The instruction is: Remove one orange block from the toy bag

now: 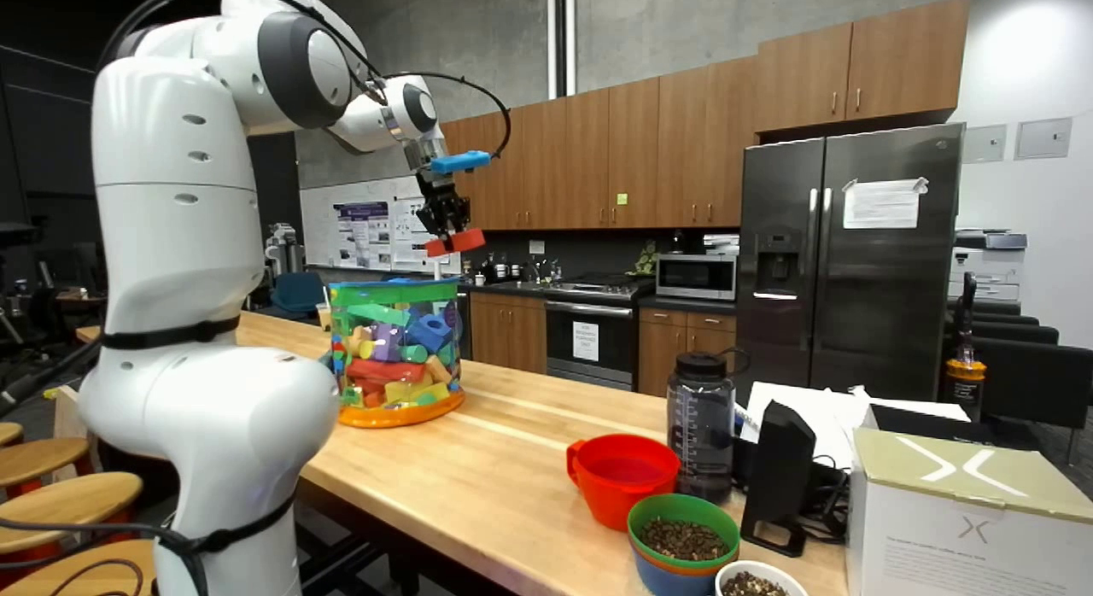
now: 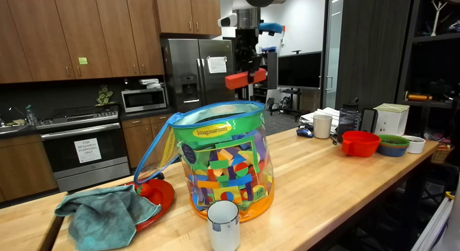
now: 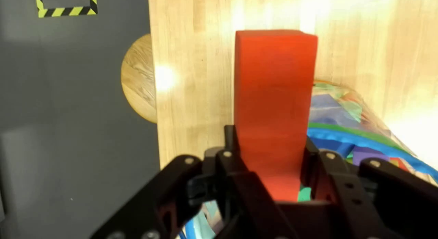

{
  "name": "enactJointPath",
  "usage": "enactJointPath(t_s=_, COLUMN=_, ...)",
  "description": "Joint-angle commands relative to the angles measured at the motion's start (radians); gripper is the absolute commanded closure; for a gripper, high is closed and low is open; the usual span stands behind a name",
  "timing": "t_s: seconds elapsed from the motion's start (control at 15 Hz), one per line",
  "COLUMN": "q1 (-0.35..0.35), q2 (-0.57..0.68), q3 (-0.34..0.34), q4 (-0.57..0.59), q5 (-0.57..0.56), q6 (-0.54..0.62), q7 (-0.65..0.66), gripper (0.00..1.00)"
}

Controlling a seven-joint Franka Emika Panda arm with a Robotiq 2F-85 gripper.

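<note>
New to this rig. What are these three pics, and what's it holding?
The white machine is one robot arm; it ends in a black two-fingered gripper. Two pictures come from cameras outside the robot; the close-up comes from its wrist.

The gripper is closed on an orange-red block, held higher than the rim of the toy bag. The bag, open at the top, stands on a wooden counter with many coloured blocks inside.

In an exterior view, a white cup stands in front of the bag, and a teal cloth partly covers a red plate. Farther along are a red bowl and a dark bottle.
</note>
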Motion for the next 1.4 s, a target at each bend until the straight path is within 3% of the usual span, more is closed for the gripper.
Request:
enactJointPath(t_s=0.0, q1=-0.027, q2=-0.107, q3=-0.027, q4=-0.107, q5=-0.03, q6=0.003, q7=0.064, gripper=0.84)
enactJointPath(t_s=0.67, q1=-0.061, q2=-0.42, q3=-0.144, q4=-0.453, q5=0.049, q6=-0.081, q7=0.146, gripper=0.84)
enactJointPath(t_s=1.0, q1=-0.043, q2=-0.6, q3=-0.201, q4=-0.761, q5=0.164, q6=0.002, q7=0.207, gripper=0.84)
enactJointPath(t_s=1.33, q1=0.007, q2=-0.706, q3=-0.203, q4=-1.026, q5=0.282, q6=0.037, q7=0.209, gripper=0.84)
